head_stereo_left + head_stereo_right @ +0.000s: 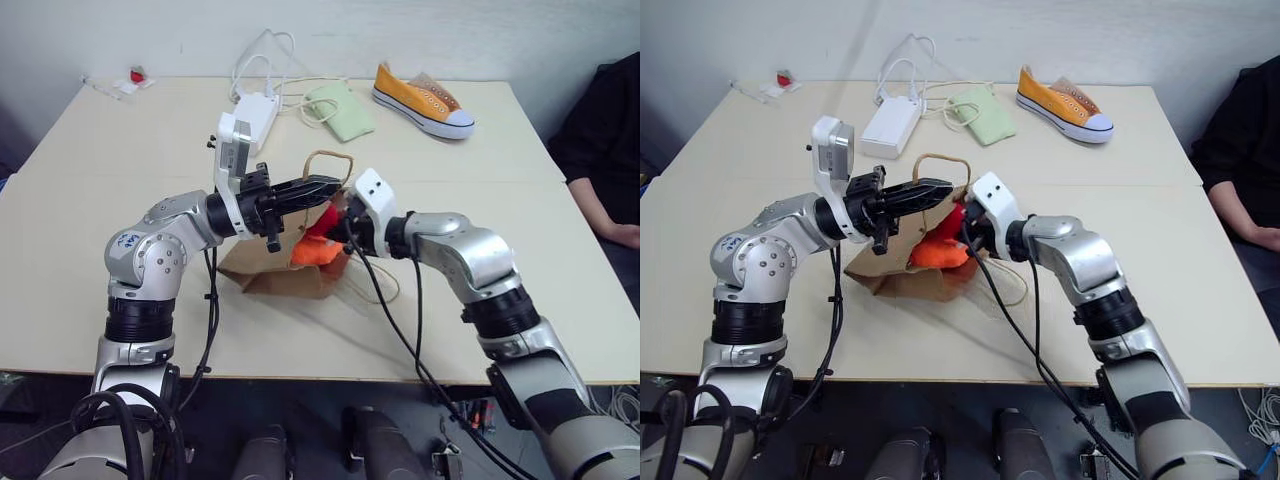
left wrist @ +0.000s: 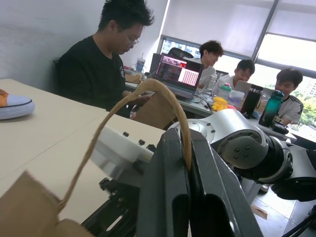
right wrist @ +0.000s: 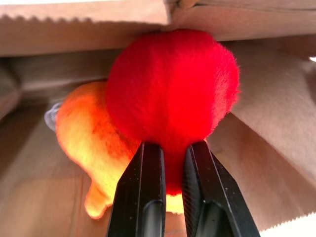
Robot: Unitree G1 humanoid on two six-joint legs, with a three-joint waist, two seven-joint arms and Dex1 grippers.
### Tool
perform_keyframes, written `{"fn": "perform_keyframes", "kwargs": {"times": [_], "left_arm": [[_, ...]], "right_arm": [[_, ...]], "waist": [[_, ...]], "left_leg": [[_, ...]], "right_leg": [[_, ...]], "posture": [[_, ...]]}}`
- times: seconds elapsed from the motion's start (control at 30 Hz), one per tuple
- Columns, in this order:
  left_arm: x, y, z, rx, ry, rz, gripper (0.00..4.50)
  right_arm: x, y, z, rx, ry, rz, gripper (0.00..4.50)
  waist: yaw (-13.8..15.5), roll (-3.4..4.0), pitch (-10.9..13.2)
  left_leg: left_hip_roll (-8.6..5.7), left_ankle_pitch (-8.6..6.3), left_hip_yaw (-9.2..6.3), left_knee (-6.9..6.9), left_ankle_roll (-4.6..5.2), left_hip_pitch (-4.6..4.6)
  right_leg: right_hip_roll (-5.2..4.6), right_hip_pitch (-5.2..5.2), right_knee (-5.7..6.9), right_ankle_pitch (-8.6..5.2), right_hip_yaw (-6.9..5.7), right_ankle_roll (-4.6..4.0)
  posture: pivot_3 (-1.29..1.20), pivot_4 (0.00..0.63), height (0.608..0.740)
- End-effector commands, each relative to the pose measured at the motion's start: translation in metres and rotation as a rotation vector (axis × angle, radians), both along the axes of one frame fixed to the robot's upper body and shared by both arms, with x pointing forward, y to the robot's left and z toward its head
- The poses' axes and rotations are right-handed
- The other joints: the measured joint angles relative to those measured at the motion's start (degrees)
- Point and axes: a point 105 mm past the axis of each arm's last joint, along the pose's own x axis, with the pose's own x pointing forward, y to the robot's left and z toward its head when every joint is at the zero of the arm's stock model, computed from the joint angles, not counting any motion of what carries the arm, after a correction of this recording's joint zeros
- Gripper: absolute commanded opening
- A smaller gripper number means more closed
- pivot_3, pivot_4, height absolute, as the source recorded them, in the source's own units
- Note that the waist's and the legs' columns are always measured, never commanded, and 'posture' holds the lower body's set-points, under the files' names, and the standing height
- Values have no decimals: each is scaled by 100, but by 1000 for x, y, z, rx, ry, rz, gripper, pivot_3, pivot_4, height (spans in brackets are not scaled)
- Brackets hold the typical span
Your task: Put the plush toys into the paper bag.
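Observation:
The brown paper bag [image 1: 268, 272] lies on its side in the middle of the table, its mouth facing my right arm. My left gripper [image 1: 334, 185] is shut on the bag's tan cord handle [image 2: 148, 89] and holds it up above the mouth. The orange plush toy [image 3: 89, 138] lies inside the bag. The red plush toy [image 3: 173, 84] sits at the bag's mouth, just in front of the orange one. My right gripper [image 3: 173, 148] is shut on the red toy's lower edge.
At the back of the table are a white adapter box [image 1: 258, 112] with cables, a pale green pouch [image 1: 340, 110] and an orange sneaker [image 1: 422, 100]. A person in black [image 1: 605, 130] sits at the table's right side. A small red item [image 1: 137, 75] lies at the far left.

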Motion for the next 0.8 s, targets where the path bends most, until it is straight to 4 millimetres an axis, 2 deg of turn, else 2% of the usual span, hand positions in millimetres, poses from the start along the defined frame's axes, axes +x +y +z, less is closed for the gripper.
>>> {"fn": "perform_keyframes", "kwargs": {"times": [0.03,0.2,0.3,0.43,0.5,0.57,0.67,0.73,0.8], "left_arm": [[-5,0,5,-9,-36,-3,0],[-3,4,4,-10,-31,13,0],[1,8,3,-8,-27,33,0],[2,10,2,-7,-26,40,0],[1,9,2,-5,-26,37,0],[0,9,1,-5,-28,36,0],[-1,9,1,-8,-29,37,0],[-1,9,1,-7,-29,38,0],[0,9,1,-6,-30,39,0]], "right_arm": [[2,6,21,74,-40,5,1707],[-8,4,31,115,-32,22,3519],[-17,-8,38,112,-55,14,4383],[-29,-34,47,140,-35,-34,4447],[-45,-69,39,149,31,-106,4447],[-57,-89,30,171,106,-170,4447],[-68,-104,8,247,251,-254,4447],[-70,-110,-10,307,349,-327,4447],[-69,-112,-20,344,404,-372,4447]], "waist": [[4,0,0],[8,0,0],[15,1,0],[33,0,0],[54,1,0],[103,0,0],[83,0,0],[27,0,0],[9,2,0]], "left_leg": [[1,0,-1,0,0,0],[-1,0,-14,9,0,-31],[-1,0,-19,9,0,-41],[-3,0,-23,8,0,-44],[-5,0,-25,8,1,-45],[-5,0,-42,5,1,-47],[-7,0,-41,4,2,-46],[-6,4,-40,4,-2,-40],[-6,7,-39,4,-6,-32]], "right_leg": [[0,0,0,0,-2,0],[-5,-18,0,0,-13,0],[-5,-25,0,0,-17,0],[-8,-26,-2,0,-20,0],[-11,-25,-2,0,-22,0],[-12,-20,-9,0,-27,0],[-13,-17,-10,0,-25,0],[-11,-15,-2,0,-23,0],[-9,-13,6,0,-19,0]], "posture": [[0,150,740],[0,150,740],[0,150,740],[0,150,740],[0,150,740],[0,150,740],[0,150,740],[0,150,740],[0,150,740]]}}
